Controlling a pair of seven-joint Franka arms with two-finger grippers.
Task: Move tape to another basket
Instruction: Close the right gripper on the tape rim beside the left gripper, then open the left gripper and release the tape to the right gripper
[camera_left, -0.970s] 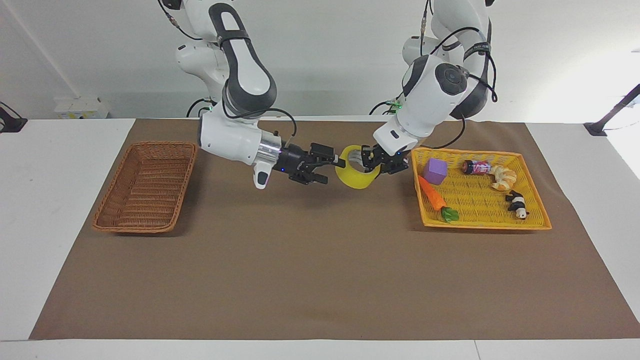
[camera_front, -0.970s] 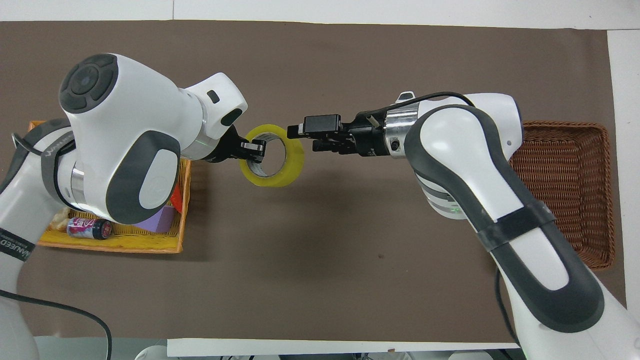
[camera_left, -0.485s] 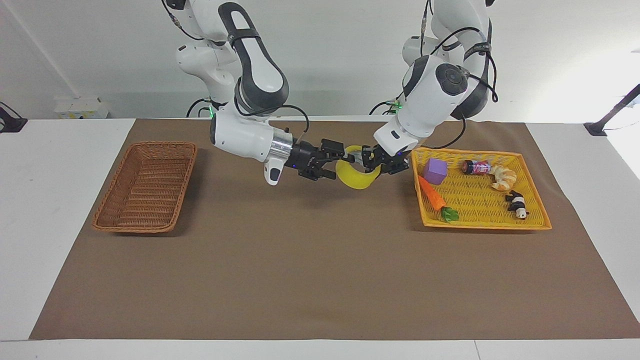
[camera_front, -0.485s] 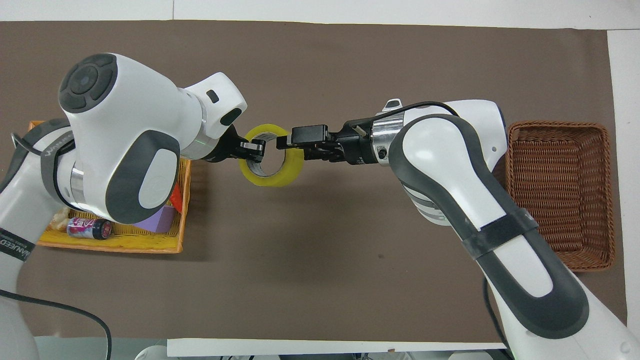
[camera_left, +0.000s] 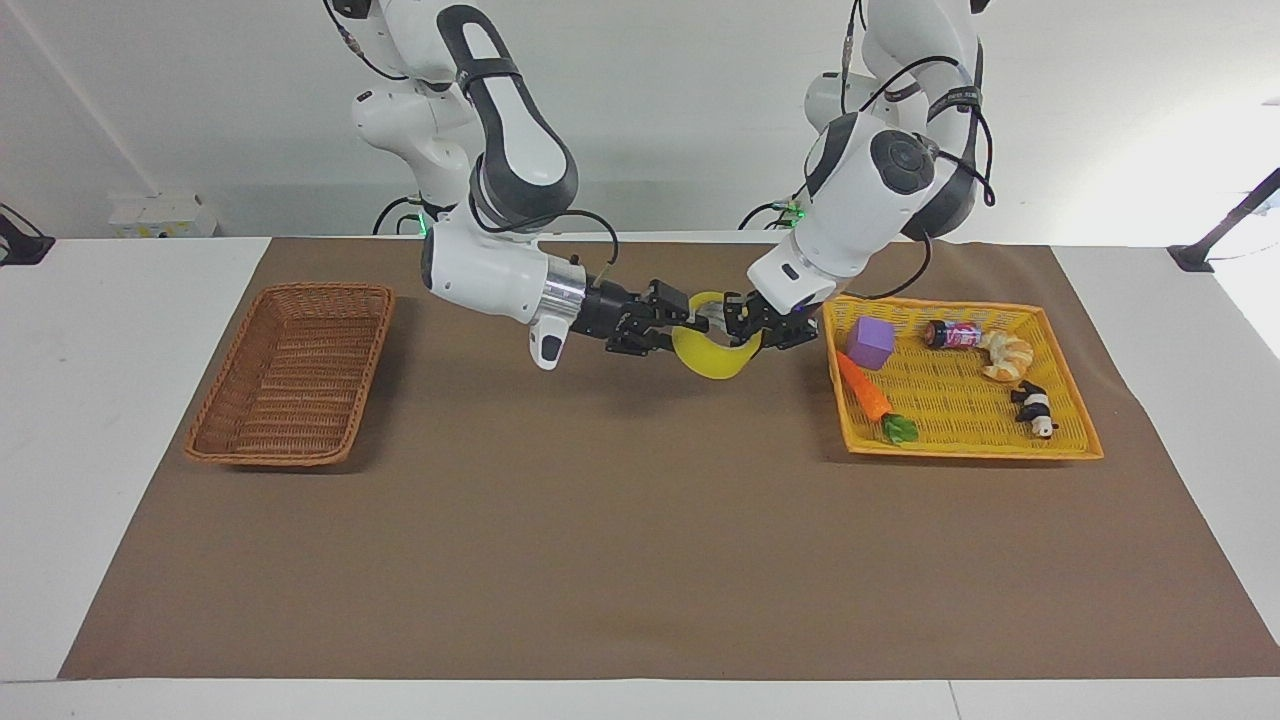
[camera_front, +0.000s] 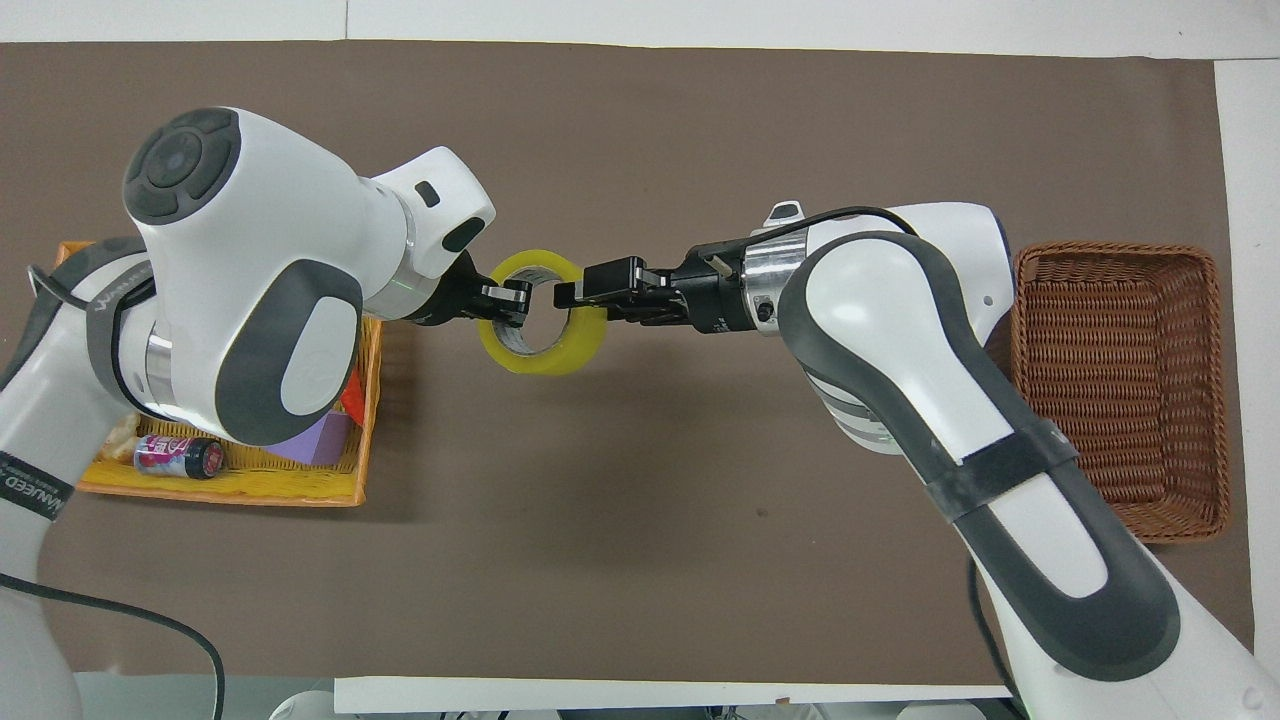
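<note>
Handover point, above the bare brown mat (camera_left: 640, 540) between the two baskets. The tape (camera_left: 712, 357), a yellow roll with a white core, is held in the air, tilted, its hole facing largely upward in the overhead view (camera_front: 543, 325).

Left gripper (camera_left: 748, 326): reaches in from the yellow tray basket's end, fingers clamped on the roll's wall at the side toward that tray, one finger inside the core.

Right gripper (camera_left: 672, 320): reaches in level from the wicker basket's end. Its fingers (camera_front: 600, 285) straddle the roll's wall at the opposite rim, one inside the hole. They still stand apart and have not clamped yet.

Brown wicker basket (camera_left: 290, 375): at the right arm's end of the mat, nothing visible inside.

Yellow tray basket (camera_left: 1070, 440): at the left arm's end, holding a purple cube (camera_left: 870, 342), a toy carrot (camera_left: 868, 393), a small can (camera_left: 953, 334), a croissant (camera_left: 1008, 356) and a panda figure (camera_left: 1033, 408)
</note>
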